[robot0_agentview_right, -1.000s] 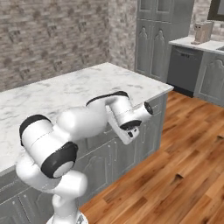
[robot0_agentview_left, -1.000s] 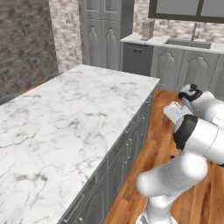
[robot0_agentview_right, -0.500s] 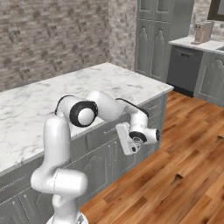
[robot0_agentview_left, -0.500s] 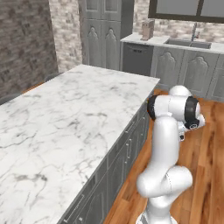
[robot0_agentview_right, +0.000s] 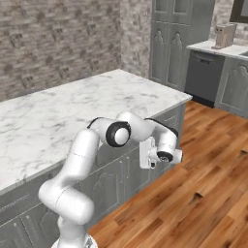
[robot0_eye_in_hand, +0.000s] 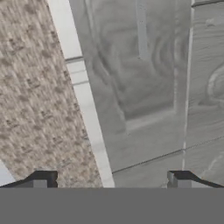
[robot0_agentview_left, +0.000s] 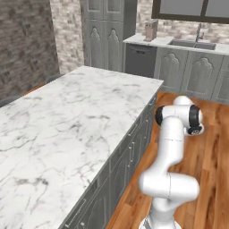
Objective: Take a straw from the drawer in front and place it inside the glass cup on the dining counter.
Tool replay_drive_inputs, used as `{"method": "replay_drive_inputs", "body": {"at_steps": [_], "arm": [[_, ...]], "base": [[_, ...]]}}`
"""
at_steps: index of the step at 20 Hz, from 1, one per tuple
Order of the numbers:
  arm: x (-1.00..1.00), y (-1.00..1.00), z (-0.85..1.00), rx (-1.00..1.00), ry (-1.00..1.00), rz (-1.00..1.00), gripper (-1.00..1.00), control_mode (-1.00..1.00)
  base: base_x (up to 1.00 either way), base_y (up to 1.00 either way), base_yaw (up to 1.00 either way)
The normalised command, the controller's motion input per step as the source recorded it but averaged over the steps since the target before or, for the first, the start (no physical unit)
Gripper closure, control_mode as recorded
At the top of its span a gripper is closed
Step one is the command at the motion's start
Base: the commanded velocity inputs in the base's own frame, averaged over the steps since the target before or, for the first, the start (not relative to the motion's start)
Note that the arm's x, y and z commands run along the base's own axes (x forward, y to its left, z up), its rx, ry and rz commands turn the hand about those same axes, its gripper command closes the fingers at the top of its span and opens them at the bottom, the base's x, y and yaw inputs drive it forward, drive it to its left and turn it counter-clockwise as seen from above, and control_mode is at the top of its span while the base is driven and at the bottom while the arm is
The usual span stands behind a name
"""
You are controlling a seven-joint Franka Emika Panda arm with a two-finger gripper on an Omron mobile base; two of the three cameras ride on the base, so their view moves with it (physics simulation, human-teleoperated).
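Hovering hand (robot0_eye_in_hand: 112,181) spread wide, aimed at grey cabinet panel (robot0_eye_in_hand: 144,65), arm (robot0_agentview_right: 87,160) bent beside marble counter (robot0_agentview_left: 67,120), wood floor (robot0_agentview_right: 203,193) below

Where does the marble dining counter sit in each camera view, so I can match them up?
Left base view: dining counter fills the left and centre, running toward the far cabinets.
Right base view: the slab crosses the left half, behind the arm.
Hand view: grey panelled door beside speckled stone; I cannot tell whether it is the counter's base.
Shared landmark: the brown box on the far worktop.
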Motion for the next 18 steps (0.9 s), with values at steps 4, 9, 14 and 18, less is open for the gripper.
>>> {"method": "replay_drive_inputs", "body": {"at_steps": [4, 9, 14, 18], "arm": [[0.33, 0.71, -0.37, 0.20, 0.00, 0.00, -1.00, -1.00], [0.31, 0.86, -0.28, 0.09, 0.00, -0.03, -1.00, -1.00], [0.24, 0.43, -0.09, 0.02, -0.01, -0.12, -1.00, -1.00], [0.31, 0.20, -0.09, 0.00, 0.00, -0.15, -1.00, -1.00]], "base": [[0.00, 0.00, 0.00], [0.00, 0.00, 0.00], [0.00, 0.00, 0.00], [0.00, 0.00, 0.00]]}}
